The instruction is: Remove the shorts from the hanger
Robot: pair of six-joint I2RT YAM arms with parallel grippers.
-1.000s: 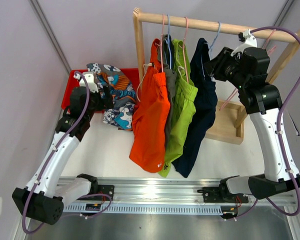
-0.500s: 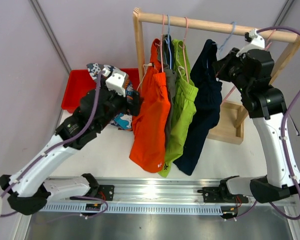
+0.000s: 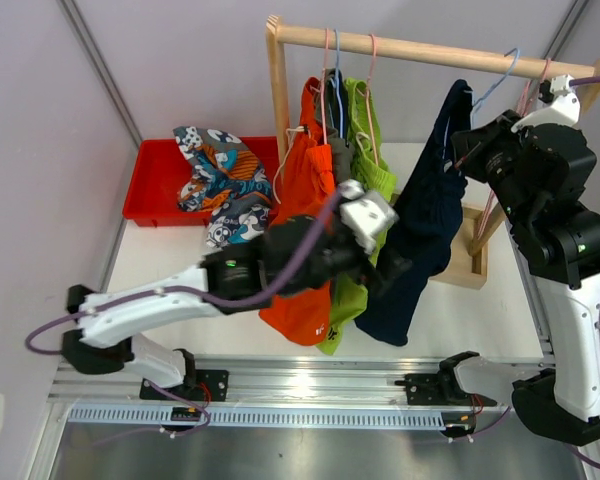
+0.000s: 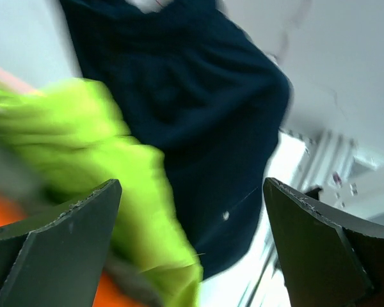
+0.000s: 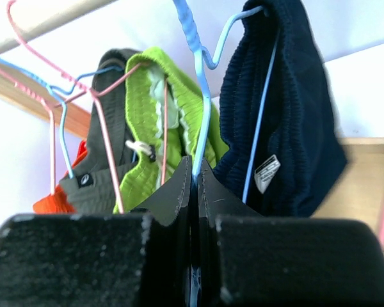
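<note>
Right now the R gripper (image 5: 194, 173) is pinching the blue wire hanger (image 5: 203, 121) w/ jaws clenched tight on it, up near the right end of the wooden rail (image 3: 410, 45). The navy shorts (image 3: 420, 240) are hanging from that hanger, swinging out right, apart from the other pairs. The L gripper (image 4: 189, 192) is reaching in from the left w/ jaws spread wide, grasping nothing, just in front of the navy fabric's lower part. The orange shorts (image 3: 302, 230), grey shorts (image 5: 105, 176) & lime green shorts (image 5: 147, 109) are hanging bunched toward the rail's left end. The printed shorts (image 3: 218, 180) are lying in the red bin (image 3: 148, 190), far left.
</note>
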